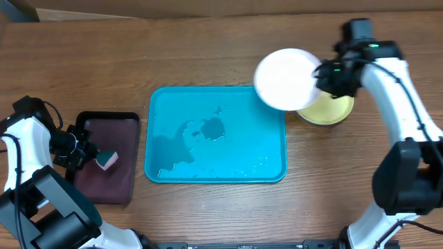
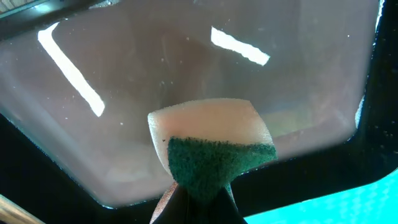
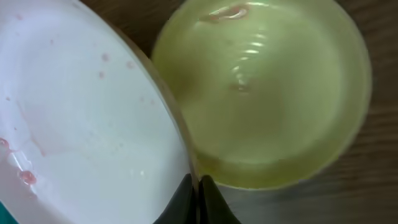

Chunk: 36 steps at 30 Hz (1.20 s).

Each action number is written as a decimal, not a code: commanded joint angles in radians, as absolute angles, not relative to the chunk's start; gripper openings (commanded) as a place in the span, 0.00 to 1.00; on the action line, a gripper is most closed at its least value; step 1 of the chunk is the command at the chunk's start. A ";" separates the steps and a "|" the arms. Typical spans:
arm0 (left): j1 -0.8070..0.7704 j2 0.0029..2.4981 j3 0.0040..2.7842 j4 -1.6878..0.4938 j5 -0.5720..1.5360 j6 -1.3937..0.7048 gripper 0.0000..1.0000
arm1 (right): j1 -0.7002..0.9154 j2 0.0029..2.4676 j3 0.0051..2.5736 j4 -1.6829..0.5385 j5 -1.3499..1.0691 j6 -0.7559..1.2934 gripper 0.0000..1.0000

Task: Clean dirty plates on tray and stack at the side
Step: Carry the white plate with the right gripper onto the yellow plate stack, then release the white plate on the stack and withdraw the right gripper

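White plate (image 1: pixel 284 78), pink-smeared, pinched by its rim in the right gripper (image 1: pixel 322 75); I'd centre it over the yellow-green plate (image 1: pixel 333 111), level, b4 lowering. Meanwhile the left gripper (image 1: pixel 94 158) clamps the sponge (image 1: pixel 107 160).

Sponge (image 2: pixel 211 146) in hand (image 2: pixel 198 194), prob. over maroon tray (image 2: pixel 124 74)

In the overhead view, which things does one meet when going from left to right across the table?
Dark maroon tray → turquoise tray → white plate → yellow-green plate.
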<state>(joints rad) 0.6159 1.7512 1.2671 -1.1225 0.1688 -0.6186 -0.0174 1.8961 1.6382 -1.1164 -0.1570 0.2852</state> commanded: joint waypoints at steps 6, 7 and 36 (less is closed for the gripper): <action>0.616 1.746 1.264 -1.121 0.172 -0.605 0.04 | -0.215 1.870 1.610 -1.145 -0.152 0.318 0.04; 0.616 1.747 1.264 -1.121 0.172 -0.604 0.04 | -0.227 1.870 1.603 -1.139 -0.130 0.348 0.04; 0.615 1.747 1.264 -1.112 0.153 -0.605 0.04 | -0.087 1.871 1.415 -0.955 -0.421 0.306 0.88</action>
